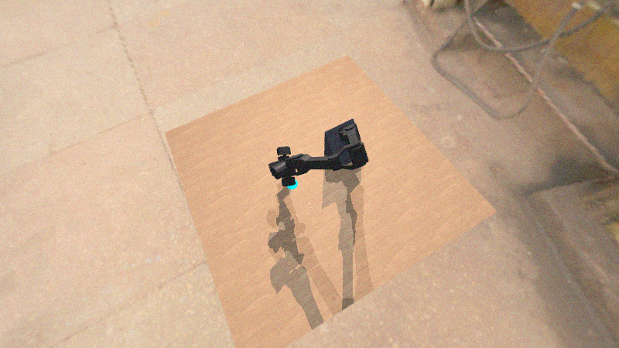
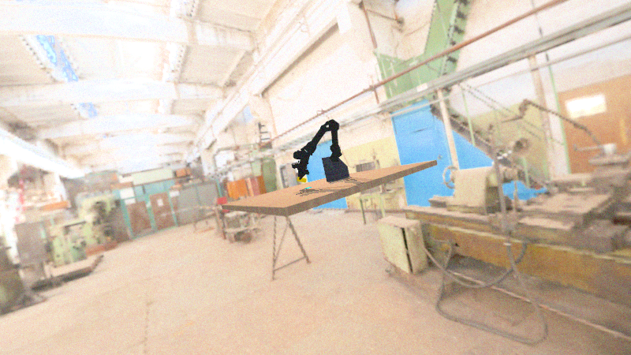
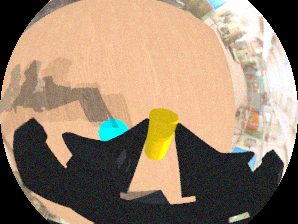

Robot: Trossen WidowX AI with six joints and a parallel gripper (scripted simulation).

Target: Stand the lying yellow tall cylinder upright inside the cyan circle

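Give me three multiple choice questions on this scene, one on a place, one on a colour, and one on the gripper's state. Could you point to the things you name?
1. Where is the cylinder?
A. Flat on the table
B. Between the gripper's fingers
C. On the robot's base

2. What colour is the circle?
A. Cyan
B. Red
C. Green

3. How is the gripper?
A. Fully open
B. Shut on nothing
C. Shut on the cylinder

1: B, the wrist view shows the cylinder (image 2: 302, 179) (image 3: 163, 131) between the fingertips.
2: A, the circle (image 1: 292, 184) (image 2: 308, 188) (image 3: 113, 130) is bright cyan in the wrist view.
3: C, the gripper (image 3: 162, 124) has a finger against each side of the cylinder.
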